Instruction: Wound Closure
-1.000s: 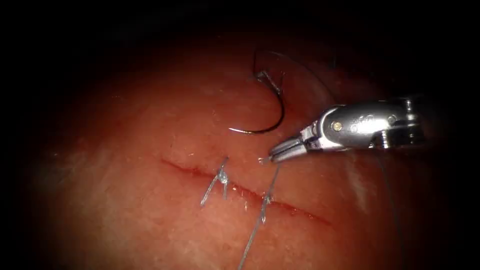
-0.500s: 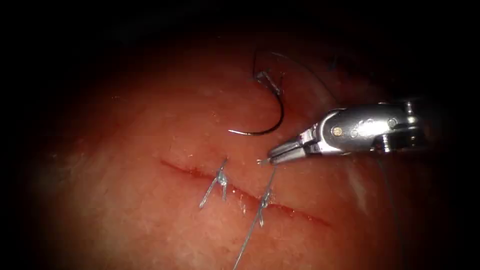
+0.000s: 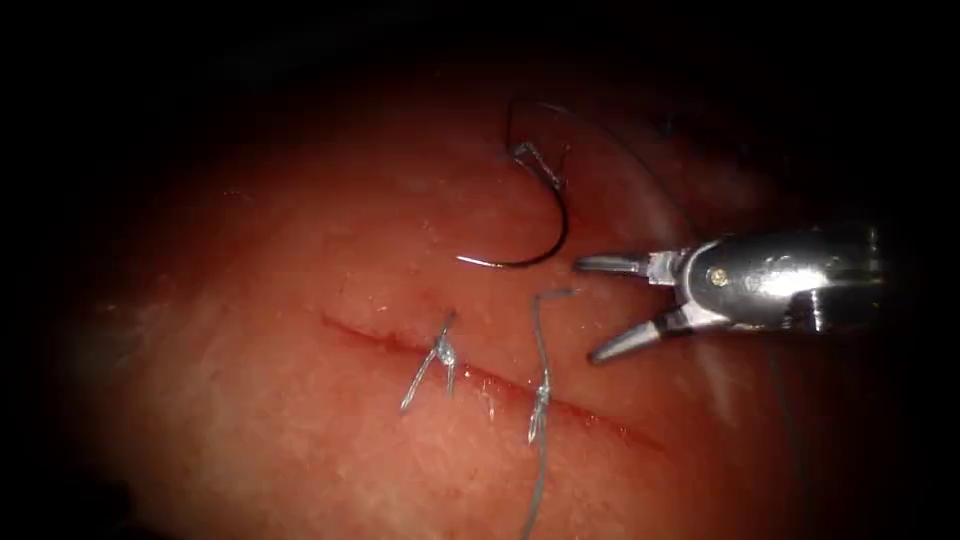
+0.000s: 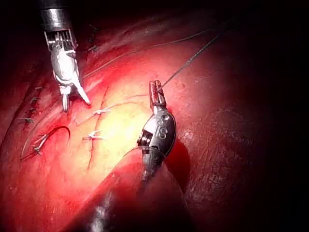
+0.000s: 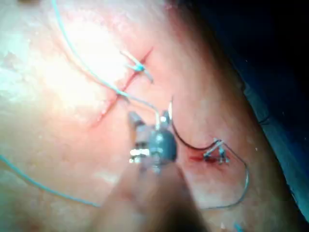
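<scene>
The cut (image 3: 480,380) runs slantwise across the tissue (image 3: 300,440) and carries two knotted stitches (image 3: 443,352), (image 3: 540,395). My right tool (image 3: 585,310) hovers to the right of the cut with its jaws wide open and nothing in them. A free thread end (image 3: 545,300) curls up from the right-hand stitch just beside it. The curved needle (image 3: 555,230) lies on the tissue beyond the cut, held by neither tool; its thread (image 3: 515,115) loops off its back end. In the left wrist view my left tool (image 4: 155,89) is shut on the thread (image 4: 193,57), and the right tool (image 4: 76,105) stands open.
A long thread strand (image 3: 535,480) runs from the right-hand stitch toward the near edge. Red fluid (image 5: 200,157) marks the tissue by the needle's (image 5: 186,142) back end. Older stitches (image 4: 31,108) sit in a row farther off on the tissue.
My right tool's jaws have opened and let go of the thread end, and the tool has drawn back to the right. The freed end now curls upright. The needle has not moved.
</scene>
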Controlling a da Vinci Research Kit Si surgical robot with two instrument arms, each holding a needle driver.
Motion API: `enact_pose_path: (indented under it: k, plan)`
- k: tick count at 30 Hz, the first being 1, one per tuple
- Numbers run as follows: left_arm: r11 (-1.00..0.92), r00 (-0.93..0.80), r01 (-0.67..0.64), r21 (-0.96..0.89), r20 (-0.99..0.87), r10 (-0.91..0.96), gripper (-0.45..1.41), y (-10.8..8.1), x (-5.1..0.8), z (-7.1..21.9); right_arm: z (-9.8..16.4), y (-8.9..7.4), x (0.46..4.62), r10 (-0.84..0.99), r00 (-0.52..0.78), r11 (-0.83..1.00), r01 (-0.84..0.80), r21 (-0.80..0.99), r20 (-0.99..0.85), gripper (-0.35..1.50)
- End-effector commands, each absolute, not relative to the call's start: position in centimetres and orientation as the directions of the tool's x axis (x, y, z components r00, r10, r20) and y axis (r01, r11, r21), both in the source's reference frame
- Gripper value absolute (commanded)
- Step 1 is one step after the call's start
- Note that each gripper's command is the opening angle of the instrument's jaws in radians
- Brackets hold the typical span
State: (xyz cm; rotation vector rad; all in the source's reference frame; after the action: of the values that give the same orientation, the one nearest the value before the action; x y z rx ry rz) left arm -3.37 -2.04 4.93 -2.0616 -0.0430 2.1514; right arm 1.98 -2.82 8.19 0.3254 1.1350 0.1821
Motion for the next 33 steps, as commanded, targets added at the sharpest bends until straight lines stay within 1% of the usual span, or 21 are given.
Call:
enact_pose_path:
  k: [1,3,6,7,8,11,13,15,16,17,18,20,23,27,31,33]
  plan:
    - [-0.987,-0.042,-0.106,-0.125,-0.991,0.130,-0.45,-2.0,-3.38,5.0,8.1,-2.7,1.81,0.351,0.396,0.931,-0.052,0.360,-0.849,1.30]
    - [-0.986,-0.050,-0.118,-0.119,-0.991,0.125,-0.45,-1.8,-3.34,5.0,8.0,-2.6,1.66,0.384,0.388,0.922,-0.124,0.366,-0.838,1.31]
    - [-0.986,-0.065,-0.133,-0.097,-0.992,0.106,-0.45,-1.7,-3.29,5.0,7.8,-2.6,1.53,0.431,0.350,0.901,-0.212,0.378,-0.832,1.33]
    - [-0.986,-0.077,-0.143,-0.086,-0.992,0.098,-0.45,-1.6,-3.25,5.0,7.7,-2.7,1.52,0.453,0.326,0.887,-0.255,0.384,-0.830,1.28]
    - [-0.986,-0.081,-0.148,-0.078,-0.993,0.091,-0.45,-1.5,-3.24,5.0,7.7,-2.7,1.53,0.467,0.308,0.879,-0.265,0.397,-0.829,1.25]
    - [-0.983,-0.104,-0.173,-0.058,-0.992,0.077,-0.45,-1.2,-3.17,5.0,7.4,-3.0,1.79,0.478,0.212,0.860,-0.310,0.406,-0.852,1.11]
    - [-0.982,-0.109,-0.180,-0.052,-0.991,0.073,-0.45,-1.1,-3.17,5.0,7.4,-3.1,1.96,0.473,0.203,0.862,-0.308,0.403,-0.857,1.05]
    - [-0.981,-0.115,-0.189,-0.051,-0.991,0.074,-0.45,-1.0,-3.19,5.0,7.3,-3.2,2.10,0.467,0.195,0.864,-0.308,0.399,-0.862,1.03]
    - [-0.980,-0.118,-0.196,-0.048,-0.990,0.072,-0.45,-1.0,-3.24,5.1,7.3,-3.2,2.25,0.456,0.190,0.870,-0.303,0.390,-0.870,0.98]
    - [-0.980,-0.116,-0.195,-0.049,-0.991,0.073,-0.45,-0.9,-3.27,5.1,7.3,-3.2,2.31,0.450,0.186,0.872,-0.302,0.385,-0.873,0.94]
    - [-0.981,-0.118,-0.188,-0.050,-0.990,0.073,-0.45,-0.9,-3.34,5.1,7.3,-3.2,2.43,0.439,0.184,0.877,-0.303,0.374,-0.879,0.86]
    - [-0.981,-0.117,-0.186,-0.050,-0.990,0.073,-0.45,-0.8,-3.39,5.1,7.4,-3.2,2.53,0.435,0.181,0.879,-0.300,0.371,-0.882,0.79]
    - [-0.981,-0.115,-0.188,-0.050,-0.991,0.073,-0.45,-0.7,-3.43,5.2,7.6,-3.4,2.76,0.415,0.188,0.890,-0.289,0.354,-0.890,0.74]
    - [-0.981,-0.121,-0.188,-0.050,-0.990,0.074,-0.45,-0.7,-3.45,5.3,7.8,-3.5,2.91,0.393,0.190,0.902,-0.268,0.337,-0.900,0.68]
    - [-0.981,-0.122,-0.189,-0.051,-0.990,0.074,-0.45,-0.5,-3.47,5.4,7.9,-3.6,3.01,0.373,0.171,0.917,-0.217,0.335,-0.912,0.46]
    - [-0.981,-0.118,-0.188,-0.050,-0.990,0.073,-0.45,-0.4,-3.50,5.5,7.8,-3.7,3.04,0.367,0.153,0.924,-0.176,0.340,-0.917,0.39]
